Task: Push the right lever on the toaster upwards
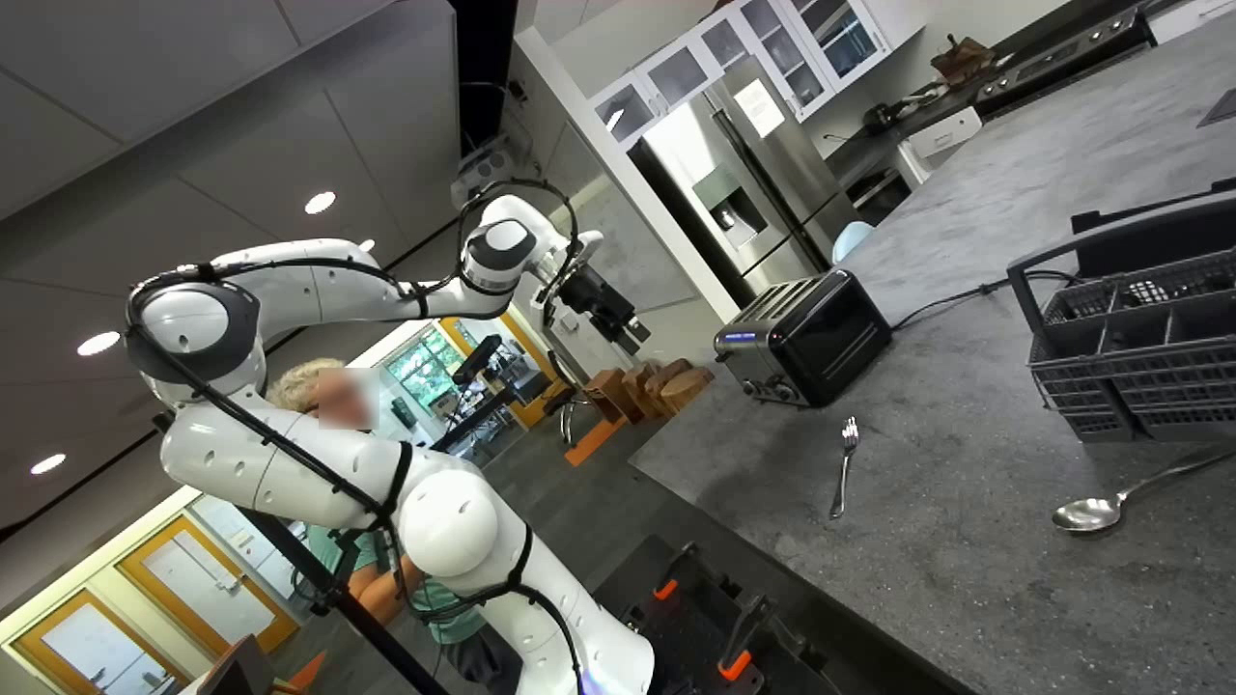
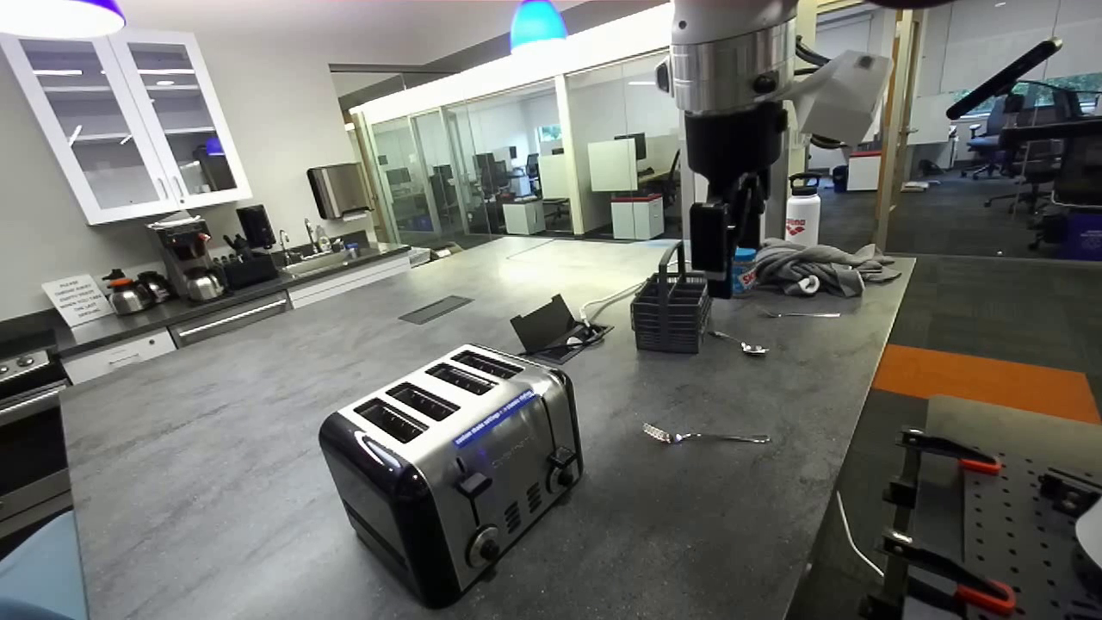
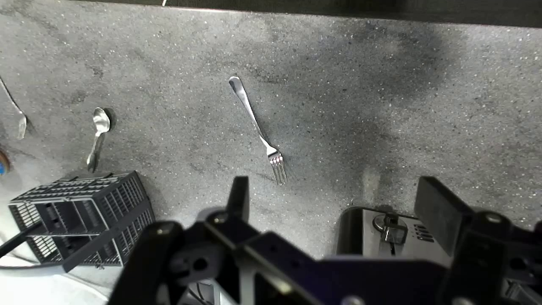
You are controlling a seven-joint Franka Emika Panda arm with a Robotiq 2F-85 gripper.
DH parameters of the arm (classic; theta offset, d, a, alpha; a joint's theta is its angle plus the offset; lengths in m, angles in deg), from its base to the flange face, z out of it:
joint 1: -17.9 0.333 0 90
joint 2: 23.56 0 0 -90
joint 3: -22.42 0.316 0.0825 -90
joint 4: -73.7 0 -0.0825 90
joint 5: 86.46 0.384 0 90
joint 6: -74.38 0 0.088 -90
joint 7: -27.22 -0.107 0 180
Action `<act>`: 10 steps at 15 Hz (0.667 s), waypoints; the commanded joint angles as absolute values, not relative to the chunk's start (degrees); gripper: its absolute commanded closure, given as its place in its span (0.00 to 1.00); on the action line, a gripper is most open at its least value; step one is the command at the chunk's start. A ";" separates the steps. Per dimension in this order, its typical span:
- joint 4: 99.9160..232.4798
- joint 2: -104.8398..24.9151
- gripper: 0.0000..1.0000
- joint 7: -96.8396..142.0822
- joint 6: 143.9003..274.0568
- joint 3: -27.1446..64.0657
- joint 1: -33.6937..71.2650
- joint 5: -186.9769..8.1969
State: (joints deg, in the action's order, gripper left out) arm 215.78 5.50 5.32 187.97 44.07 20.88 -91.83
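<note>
Toaster; right lever sits low. Hand spread, empty; wide finger gap could straddle lever, spoiling push.

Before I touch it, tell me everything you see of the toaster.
The toaster has shiny black ends, a silvery, metal-looking front and top, four slots, and a lettered blue strip along the front's upper edge. Two round knobs sit low, vent slits between them. The right lever sits low, close above its knob; the left lever is up. The toaster stands upright on the grey counter; a black cord runs behind it. The gripper hangs apart.
</note>
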 commanded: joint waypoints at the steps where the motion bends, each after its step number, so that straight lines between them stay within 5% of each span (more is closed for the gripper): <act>1: 215.66 5.11 0.00 4.51 187.77 42.43 22.74 -92.77; 10: 216.06 -3.49 0.00 -1.22 205.39 45.36 26.15 -91.06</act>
